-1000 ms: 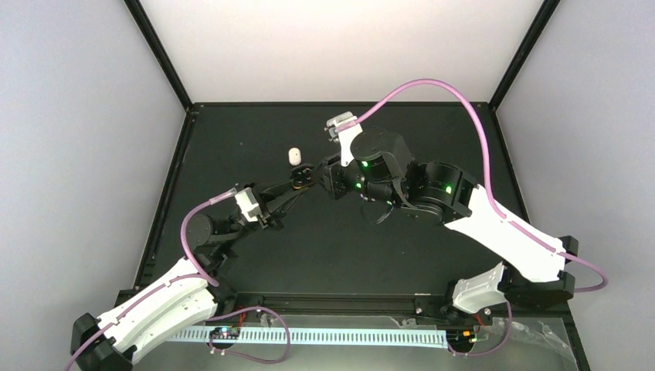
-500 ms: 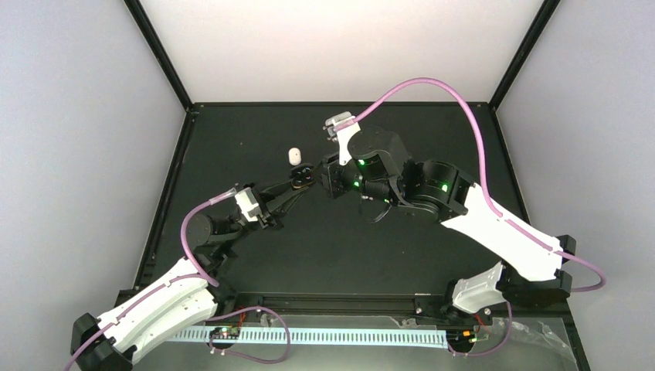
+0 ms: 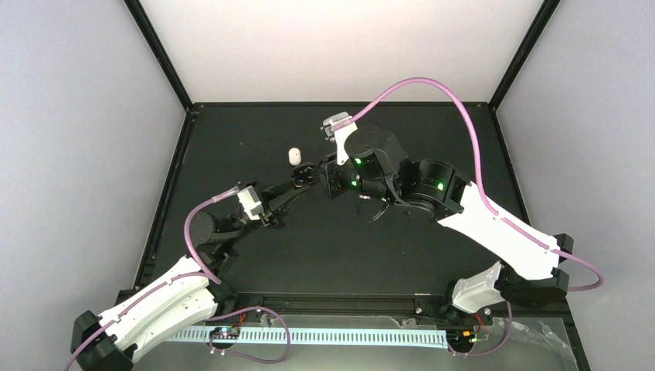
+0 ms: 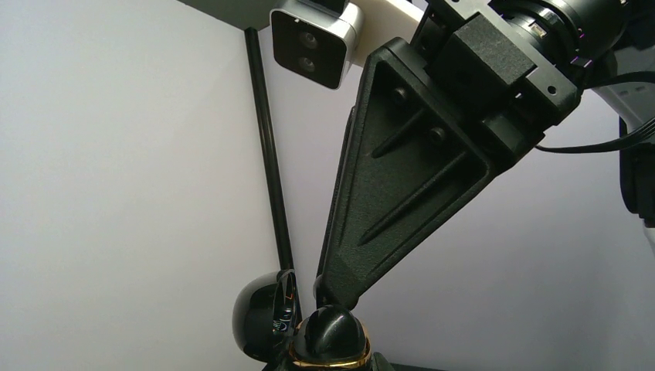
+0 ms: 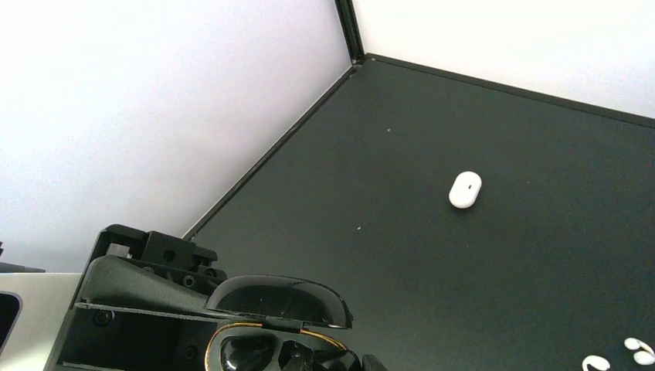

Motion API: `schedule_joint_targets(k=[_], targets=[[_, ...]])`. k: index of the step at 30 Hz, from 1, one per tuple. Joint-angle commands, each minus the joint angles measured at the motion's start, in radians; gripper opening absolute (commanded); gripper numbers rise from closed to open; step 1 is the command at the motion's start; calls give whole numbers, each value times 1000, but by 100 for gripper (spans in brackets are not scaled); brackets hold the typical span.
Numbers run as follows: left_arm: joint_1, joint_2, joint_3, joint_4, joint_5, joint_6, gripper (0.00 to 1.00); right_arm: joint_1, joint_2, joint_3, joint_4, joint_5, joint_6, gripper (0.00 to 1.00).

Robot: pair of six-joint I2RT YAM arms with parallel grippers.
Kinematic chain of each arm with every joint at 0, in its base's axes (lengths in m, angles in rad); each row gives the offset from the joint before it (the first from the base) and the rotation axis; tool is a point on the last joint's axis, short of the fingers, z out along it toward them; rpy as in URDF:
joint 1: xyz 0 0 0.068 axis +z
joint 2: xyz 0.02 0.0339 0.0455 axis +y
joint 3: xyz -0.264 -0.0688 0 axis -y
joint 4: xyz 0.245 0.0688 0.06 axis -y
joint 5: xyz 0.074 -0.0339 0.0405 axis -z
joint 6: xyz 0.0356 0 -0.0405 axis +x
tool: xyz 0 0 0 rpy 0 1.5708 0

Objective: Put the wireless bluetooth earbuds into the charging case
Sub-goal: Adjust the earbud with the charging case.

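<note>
– Left of centre, where both arms meet, we log the black charging case [image 5: 278, 300], its glossy lid hinged open. Left fingers [image 3: 284, 189] are clenched on it, reaching in from the near-left.

– Agreed. From the right wrist we see a gold rim round the socket under the lid. What sits in it?

– A glossy black earbud [image 4: 332, 334], rounded side out, resting on the gold ring. The tip of one of the right fingers [image 4: 402, 185] touches its top; the left wrist view shows this plainly.

– Right fingers: parted or pinched?

– We cannot tell. Only one finger shows from the left wrist, and from overhead the wrist body hides the tips.

– Other items on the surface [image 5: 463, 294]?

– White earbuds [image 5: 639, 350], a pair, lying close together at the lower right edge of the right wrist view, well apart from the case. Also a white oval pod [image 3: 293, 156] with a small dark dot, flat on the surface, near the case on its far-left side, not touching it.

– Arm posture?

– Both reach inward, the right wrist bent over the case from the right.
</note>
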Motion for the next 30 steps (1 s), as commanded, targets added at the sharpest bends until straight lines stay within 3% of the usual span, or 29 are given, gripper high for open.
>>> schedule_joint_targets(k=[1,13,30], targets=[[-5,4,46,41,-11,18,2,-6,12,5,12,-19,4,17],[-5,66,75,62,-31,51,2,-17,50,46,-30,-28,70,1],[-8,156,108,80,-124,153,2,-73,87,95,-70,-71,294,1]])
